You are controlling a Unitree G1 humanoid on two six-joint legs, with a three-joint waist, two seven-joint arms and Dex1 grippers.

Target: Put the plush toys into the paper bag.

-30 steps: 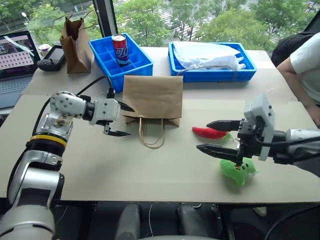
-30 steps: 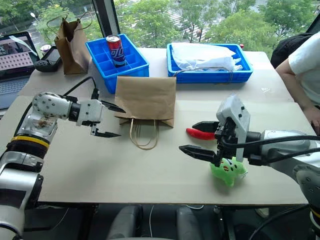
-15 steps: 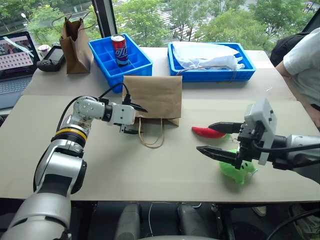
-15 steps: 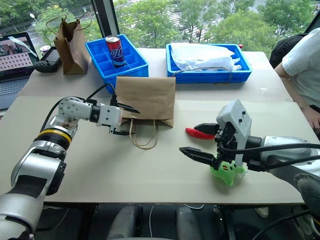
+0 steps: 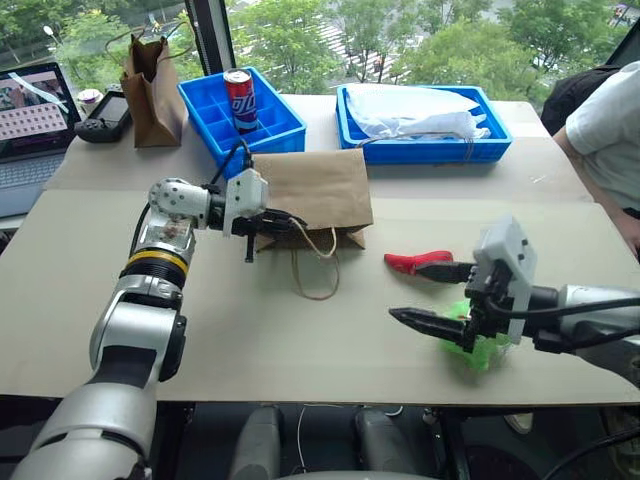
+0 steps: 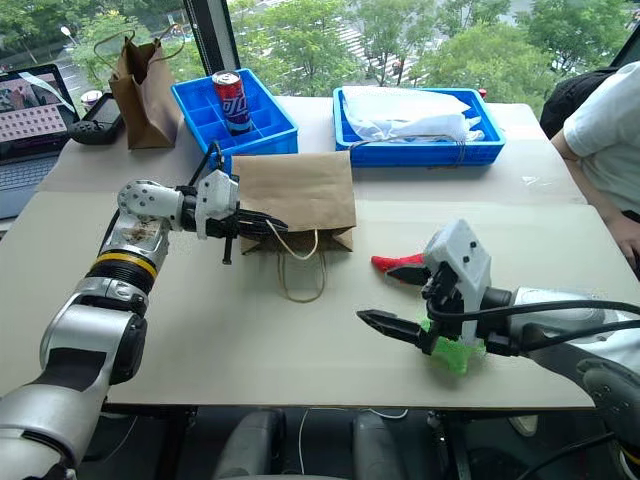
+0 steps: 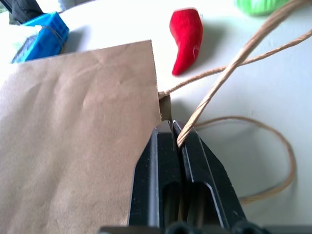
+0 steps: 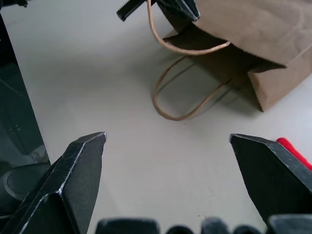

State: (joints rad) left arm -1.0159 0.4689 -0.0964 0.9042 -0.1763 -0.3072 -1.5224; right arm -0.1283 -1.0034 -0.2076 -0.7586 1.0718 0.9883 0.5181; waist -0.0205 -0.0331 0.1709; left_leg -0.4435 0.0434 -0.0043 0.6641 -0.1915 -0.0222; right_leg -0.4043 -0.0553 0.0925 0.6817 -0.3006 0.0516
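The light-brown paper bag (image 5: 312, 190) lies flat in the middle of the table, its mouth toward me. My left gripper (image 5: 298, 222) is shut on the bag's upper handle (image 7: 229, 66), which rises off the table while the other handle loop (image 5: 318, 280) lies flat. The red chili plush toy (image 5: 412, 262) rests to the right of the bag. My right gripper (image 5: 408, 291) is open just above the lime-green plush toy (image 5: 478, 346), which is partly hidden behind it; its fingers (image 8: 80, 165) point toward the bag.
At the back left stand a narrow darker paper bag (image 5: 150, 85), a laptop (image 5: 30, 110) and a handheld console (image 5: 105, 115). A blue bin (image 5: 275, 120) holds a can (image 5: 240, 95). A blue tray (image 5: 420, 150) holds white plastic. A person's arm (image 5: 605, 140) is at the right edge.
My left gripper moved right to the bag's mouth and shut on the upper handle, lifting it. My right gripper sank toward the green toy, staying open.
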